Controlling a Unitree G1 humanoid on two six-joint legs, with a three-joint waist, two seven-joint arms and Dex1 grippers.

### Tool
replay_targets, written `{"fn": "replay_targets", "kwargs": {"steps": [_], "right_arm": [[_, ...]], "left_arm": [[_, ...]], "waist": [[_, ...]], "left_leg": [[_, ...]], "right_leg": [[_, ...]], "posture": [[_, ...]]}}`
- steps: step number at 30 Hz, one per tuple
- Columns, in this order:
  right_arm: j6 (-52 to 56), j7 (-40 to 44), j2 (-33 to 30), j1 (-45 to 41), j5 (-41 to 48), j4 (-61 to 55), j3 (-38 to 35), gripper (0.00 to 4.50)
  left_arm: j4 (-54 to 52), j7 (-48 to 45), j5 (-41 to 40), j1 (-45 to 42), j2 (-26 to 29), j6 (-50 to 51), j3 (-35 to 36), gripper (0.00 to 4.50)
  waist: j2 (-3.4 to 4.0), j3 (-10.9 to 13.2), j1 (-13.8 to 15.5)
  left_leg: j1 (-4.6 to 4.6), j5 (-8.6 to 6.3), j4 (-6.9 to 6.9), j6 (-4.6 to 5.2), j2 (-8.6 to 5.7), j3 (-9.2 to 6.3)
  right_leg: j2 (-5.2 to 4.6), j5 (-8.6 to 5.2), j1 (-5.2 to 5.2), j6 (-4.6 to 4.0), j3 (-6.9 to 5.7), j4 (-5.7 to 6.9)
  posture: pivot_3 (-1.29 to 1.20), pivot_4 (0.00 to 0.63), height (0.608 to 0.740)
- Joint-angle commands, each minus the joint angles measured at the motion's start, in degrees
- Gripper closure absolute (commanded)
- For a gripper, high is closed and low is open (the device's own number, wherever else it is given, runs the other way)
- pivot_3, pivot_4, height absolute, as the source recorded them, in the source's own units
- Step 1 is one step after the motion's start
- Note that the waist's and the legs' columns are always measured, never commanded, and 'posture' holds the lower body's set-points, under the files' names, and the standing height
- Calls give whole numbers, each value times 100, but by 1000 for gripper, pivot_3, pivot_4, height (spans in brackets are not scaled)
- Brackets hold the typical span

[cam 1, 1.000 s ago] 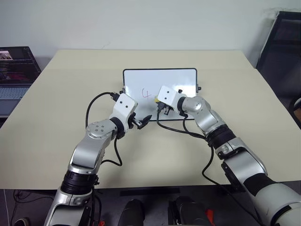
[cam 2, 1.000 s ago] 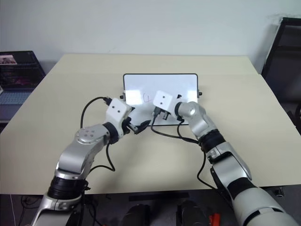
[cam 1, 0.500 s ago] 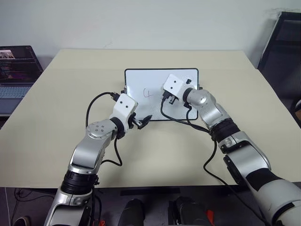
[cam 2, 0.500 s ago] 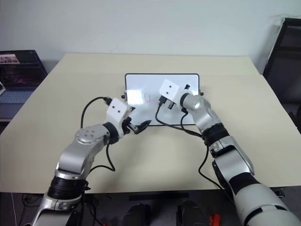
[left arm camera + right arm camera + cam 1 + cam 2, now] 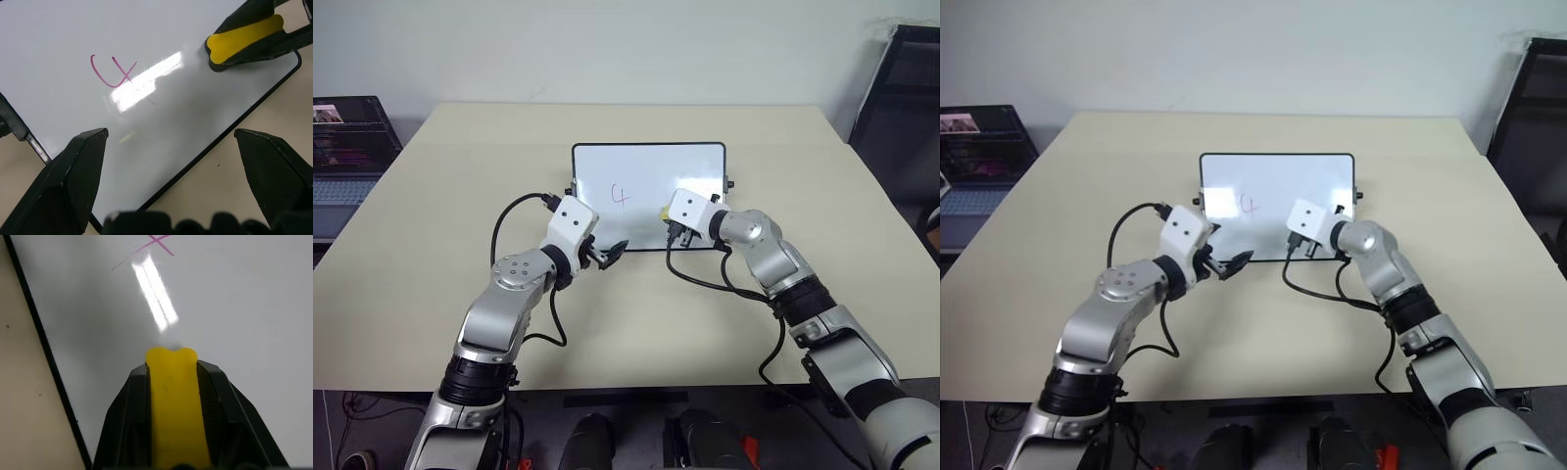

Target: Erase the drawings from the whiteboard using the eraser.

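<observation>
On the whiteboard (image 5: 648,194), the eraser (image 5: 173,406), pinched in the right tool (image 5: 677,233), has been swept right; only a "4" (image 5: 620,197) remains. Left tool (image 5: 610,254) spread.

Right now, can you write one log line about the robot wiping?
right gripper: shut on yellow eraser | small black-framed whiteboard: pink "4" remains | left gripper: open, near board's edge

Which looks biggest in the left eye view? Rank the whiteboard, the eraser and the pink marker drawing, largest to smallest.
1. The whiteboard, by far the largest.
2 and 3. The drawing and the eraser, which the right gripper holds and partly hides: both look small and about alike, so I will not rank them.
</observation>
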Motion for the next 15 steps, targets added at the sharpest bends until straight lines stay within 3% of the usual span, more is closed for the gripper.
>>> {"fn": "replay_targets", "kwargs": {"steps": [1, 9, 15], "right_arm": [[254, -28, 60, 143, 527, -786, -580, 3516], [666, 95, -107, 1578, 1447, -2799, -1265, 3517], [1053, -229, 546, 2686, 2367, -3729, -1575, 3517]], "left_arm": [[-155, 133, -76, 48, -29, -162, 305, 0], [-261, 526, -177, 624, -245, -398, 861, 0], [-97, 682, -214, 993, -421, -854, 1115, 0]], "waist": [[0, 0, 4], [0, 1, 48], [0, 1, 53]], "left_leg": [[-2, 0, -1, 0, 0, -1], [-37, -2, -5, 0, 2, -27], [-47, -3, -4, -1, 6, -33]], "right_leg": [[0, 0, 0, 0, 0, -2], [-2, 1, -7, -1, -7, -49], [-3, 1, -11, -2, -11, -54]], "posture": [[0, 150, 740], [0, 150, 740], [0, 150, 740]]}}
